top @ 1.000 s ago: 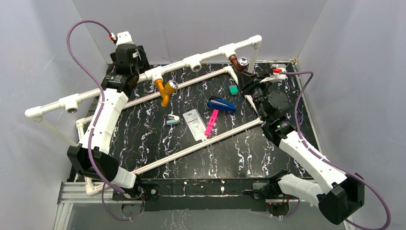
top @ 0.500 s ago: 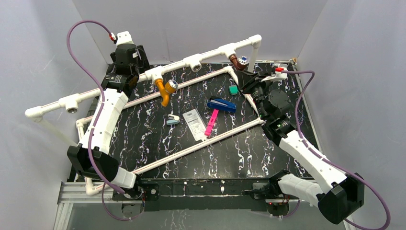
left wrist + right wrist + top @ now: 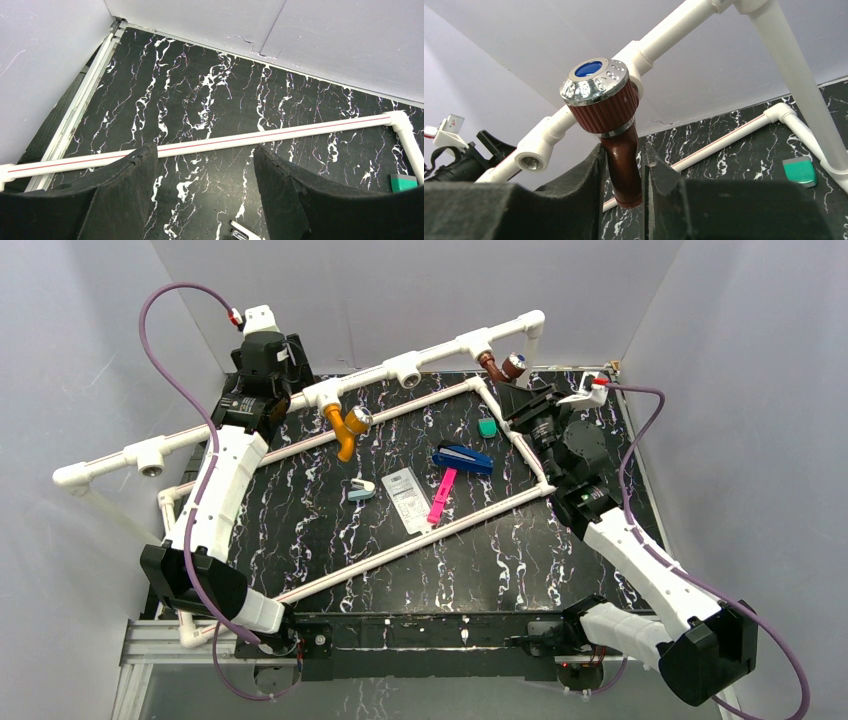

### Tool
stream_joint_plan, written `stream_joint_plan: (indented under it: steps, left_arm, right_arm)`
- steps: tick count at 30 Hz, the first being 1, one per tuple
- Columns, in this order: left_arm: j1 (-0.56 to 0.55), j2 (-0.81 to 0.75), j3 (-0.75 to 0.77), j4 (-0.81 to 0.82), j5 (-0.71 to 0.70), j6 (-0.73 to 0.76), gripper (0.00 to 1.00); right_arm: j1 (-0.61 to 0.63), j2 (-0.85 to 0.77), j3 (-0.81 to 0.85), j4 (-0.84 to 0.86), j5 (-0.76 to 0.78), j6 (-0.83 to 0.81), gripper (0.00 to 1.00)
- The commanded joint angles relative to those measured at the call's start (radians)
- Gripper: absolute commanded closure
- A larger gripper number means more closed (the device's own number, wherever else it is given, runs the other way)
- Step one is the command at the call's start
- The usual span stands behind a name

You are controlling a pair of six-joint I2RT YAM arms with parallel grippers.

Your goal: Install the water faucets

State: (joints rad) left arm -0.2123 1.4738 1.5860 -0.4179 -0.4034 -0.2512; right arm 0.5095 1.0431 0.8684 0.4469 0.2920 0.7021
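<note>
The dark brown faucet (image 3: pixel 497 365) with a silvery knob hangs at a white tee (image 3: pixel 478 343) of the raised pipe, far right. In the right wrist view its knob (image 3: pixel 596 95) is up and its spout (image 3: pixel 624 170) runs down between my fingers. My right gripper (image 3: pixel 515 390) (image 3: pixel 623 175) is shut on that spout. The orange faucet (image 3: pixel 345 428) with a silvery knob hangs from another tee (image 3: pixel 325 392) further left. My left gripper (image 3: pixel 285 368) (image 3: pixel 205 195) is open and empty, high at the far left, above a low white pipe (image 3: pixel 250 140).
A blue stapler (image 3: pixel 463 458), a pink strip (image 3: pixel 441 495), a clear packet (image 3: pixel 405 498), a teal block (image 3: pixel 488 427) (image 3: pixel 799 170) and a small pale clip (image 3: pixel 361 489) lie on the black marbled table. Open tees (image 3: pixel 410 368) (image 3: pixel 531 160) sit on the raised pipe. Grey walls stand close.
My right wrist has rolled and shifted slightly right, with the brown faucet in it; the knob now points more to the right. The left arm has not moved.
</note>
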Motion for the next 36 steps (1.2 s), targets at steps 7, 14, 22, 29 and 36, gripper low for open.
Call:
stream_joint_plan:
  steps: [7,14,22,29,36]
  left_arm:
    - [-0.037,-0.041,-0.059,-0.233,0.048,-0.002,0.32]
    - [-0.038,-0.044,-0.06,-0.232,0.052,-0.003,0.32]
    - [-0.037,-0.051,-0.065,-0.231,0.052,-0.004,0.32]
    - [-0.037,-0.052,-0.072,-0.228,0.055,-0.005,0.32]
    - [-0.037,-0.052,-0.072,-0.228,0.052,-0.002,0.32]
  right_arm:
    - [-0.034,0.038,0.093,-0.123,0.077,0.34,0.99]
    - [-0.033,0.018,0.078,-0.2,0.104,0.544,0.99]
    - [-0.035,0.027,0.095,-0.183,0.092,0.501,0.99]
    - [-0.035,0.055,0.151,-0.116,0.067,0.236,0.94]
    - [-0.035,0.084,0.153,-0.037,0.045,0.125,0.77]
